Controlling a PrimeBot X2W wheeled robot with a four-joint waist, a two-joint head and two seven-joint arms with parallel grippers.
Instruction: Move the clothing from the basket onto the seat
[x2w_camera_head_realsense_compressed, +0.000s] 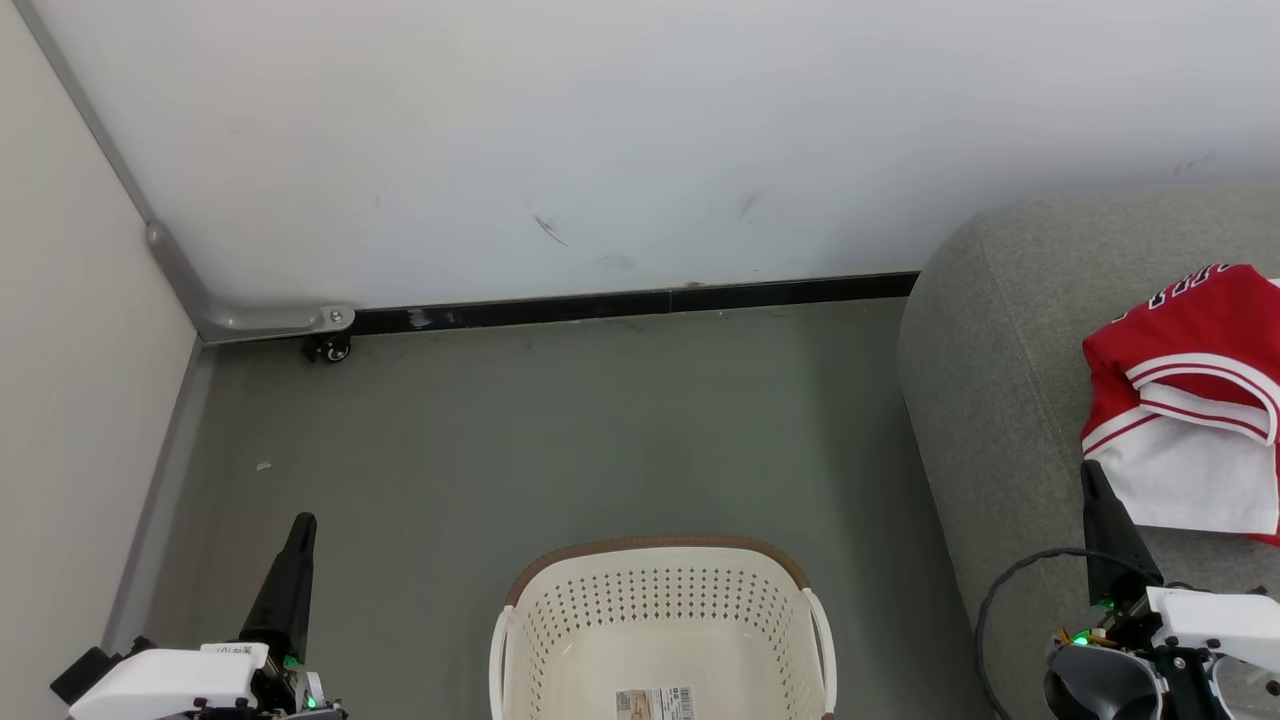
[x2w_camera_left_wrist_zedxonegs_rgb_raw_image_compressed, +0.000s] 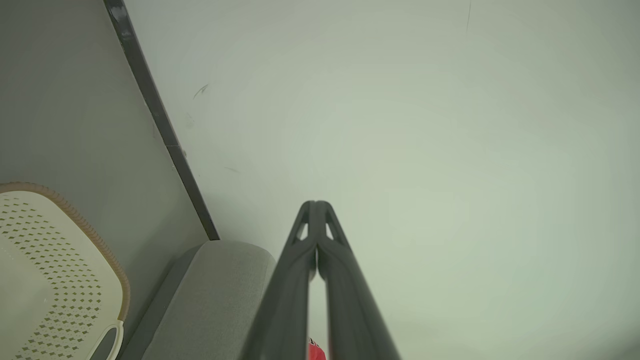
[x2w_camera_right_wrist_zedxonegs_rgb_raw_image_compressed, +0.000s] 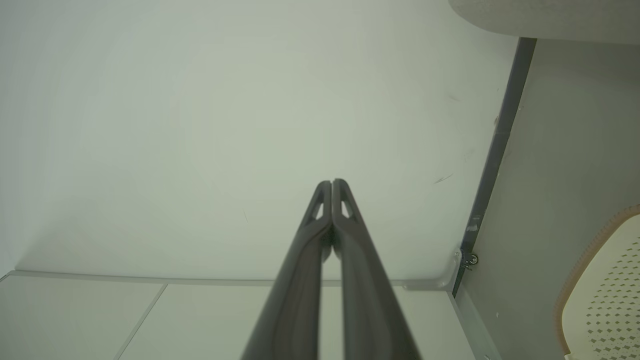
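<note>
My left pincer (x2w_camera_head_realsense_compressed: 302, 522) and right pincer (x2w_camera_head_realsense_compressed: 1090, 472) sat nearest, and the wrist views showed both pinched closed, tip against tip. Between them stood the basket (x2w_camera_head_realsense_compressed: 655, 590). Farther right, my head view showed the clothing (x2w_camera_head_realsense_compressed: 1190, 400) heaped on the sofa (x2w_camera_head_realsense_compressed: 1000, 400).

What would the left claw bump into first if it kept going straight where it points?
Probably the pale wall: in the left wrist view the shut left claw aims at it, with nothing between as far as shows. Depth is unclear.
</note>
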